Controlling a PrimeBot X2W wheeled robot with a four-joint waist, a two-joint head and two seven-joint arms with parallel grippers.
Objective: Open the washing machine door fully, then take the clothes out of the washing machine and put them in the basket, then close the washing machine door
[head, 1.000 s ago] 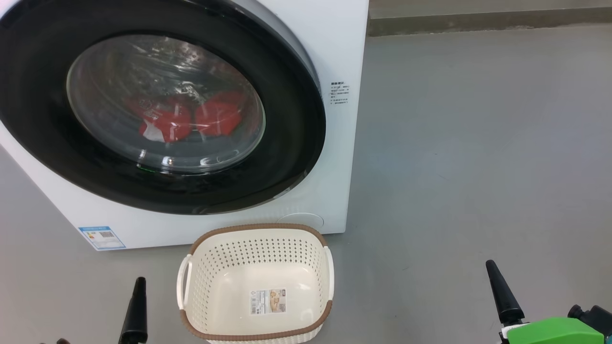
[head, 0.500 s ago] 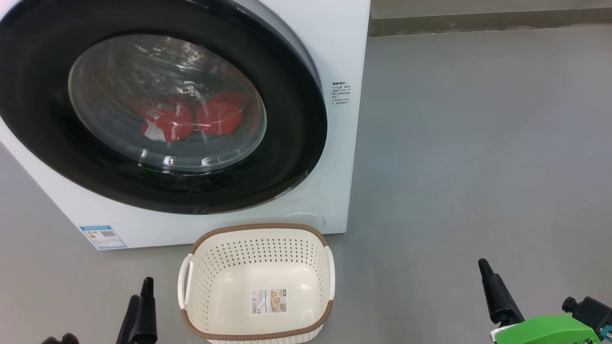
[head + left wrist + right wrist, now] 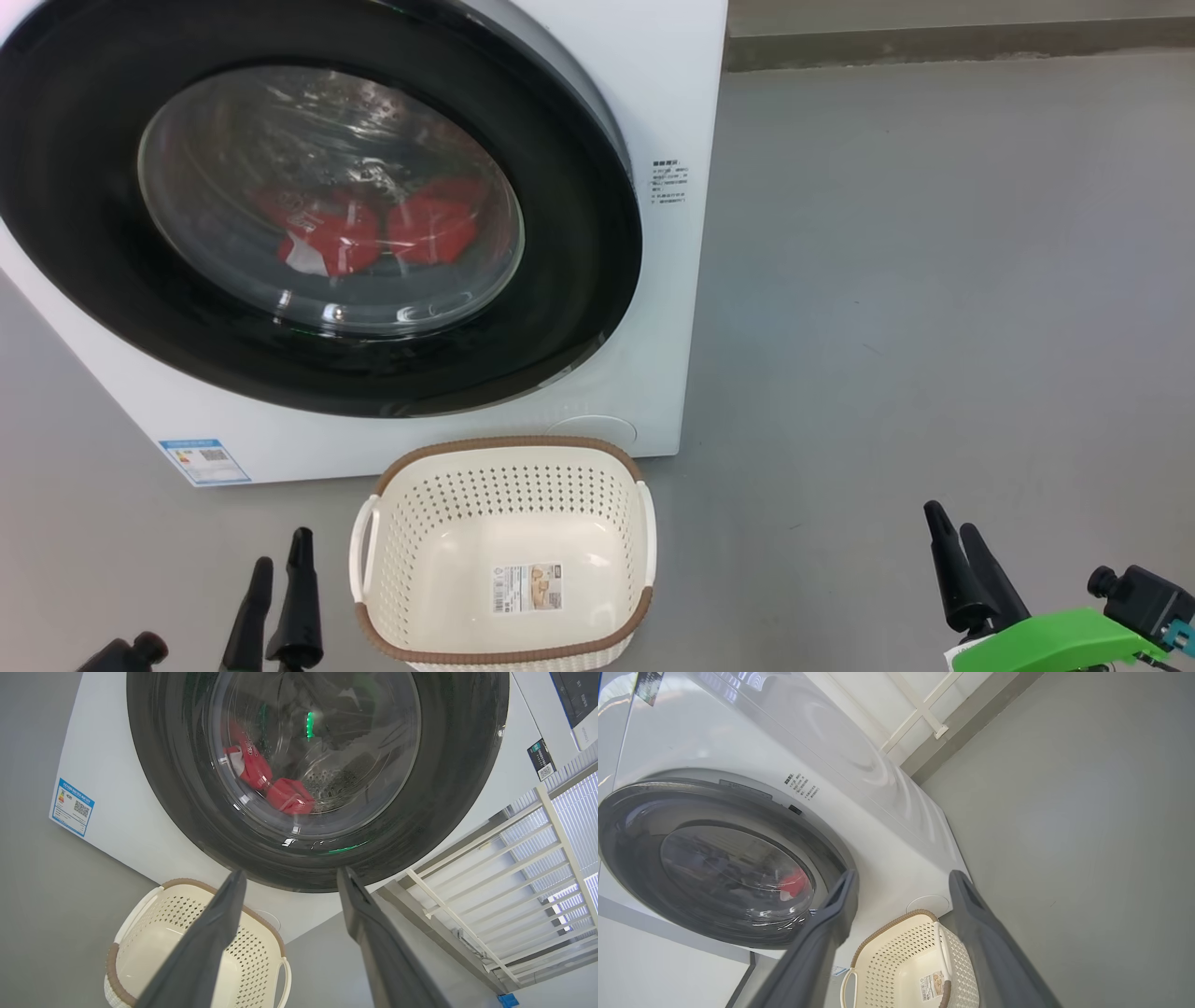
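Head view: washing machine door shut; glossy black rim, bulging clear glass.
Clothes: red fabric, crumpled, low in the drum behind the glass.
Washing machine: smooth white panels, standing on the grey floor.
Basket: cream perforated plastic, brown woven-look rim, empty, just in front of the machine.
Left pincer: wide, empty, beside the basket.
Right pincer: wide, empty, well apart from it.
Step in hand: door opening. I cannot make out a handle, so I would hook one finger behind the rim's free edge and follow the hinge arc, clear of the basket.
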